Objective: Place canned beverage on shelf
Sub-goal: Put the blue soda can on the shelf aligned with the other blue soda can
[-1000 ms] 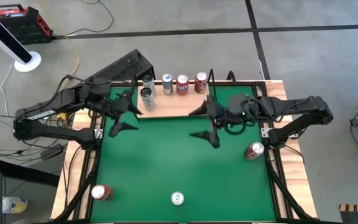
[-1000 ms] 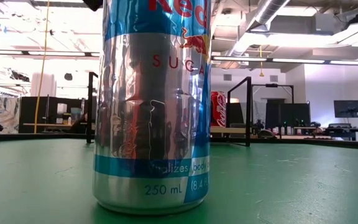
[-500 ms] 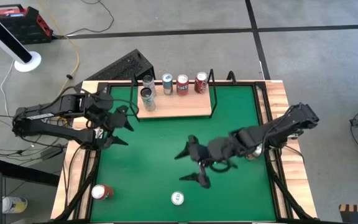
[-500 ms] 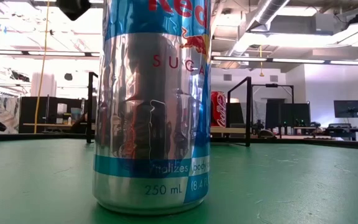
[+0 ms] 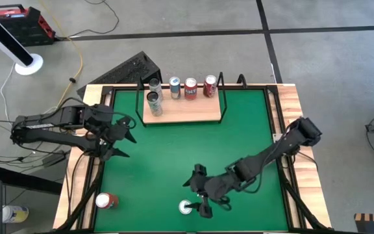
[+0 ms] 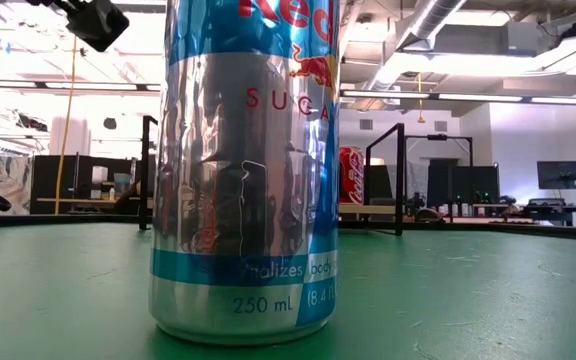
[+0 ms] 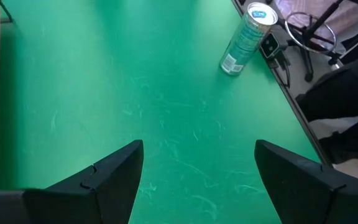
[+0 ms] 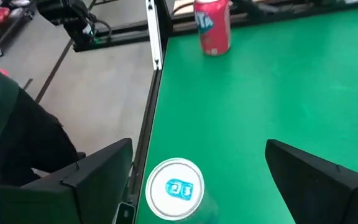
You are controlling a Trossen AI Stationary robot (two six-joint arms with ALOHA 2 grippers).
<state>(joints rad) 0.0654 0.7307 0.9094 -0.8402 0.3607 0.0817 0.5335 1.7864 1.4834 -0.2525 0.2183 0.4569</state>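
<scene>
**Right tool over silver-blue can, near edge**

Tabletop (image 5: 239,130), green mat. Shelf (image 5: 182,110) at far edge, five cans standing on it. Right tool (image 5: 198,198) spread wide, hovering above the silver-blue can (image 5: 186,207), not touching. Left tool (image 5: 123,137) spread, empty, at left side. Red can (image 5: 104,201) stands at near-left corner.
</scene>
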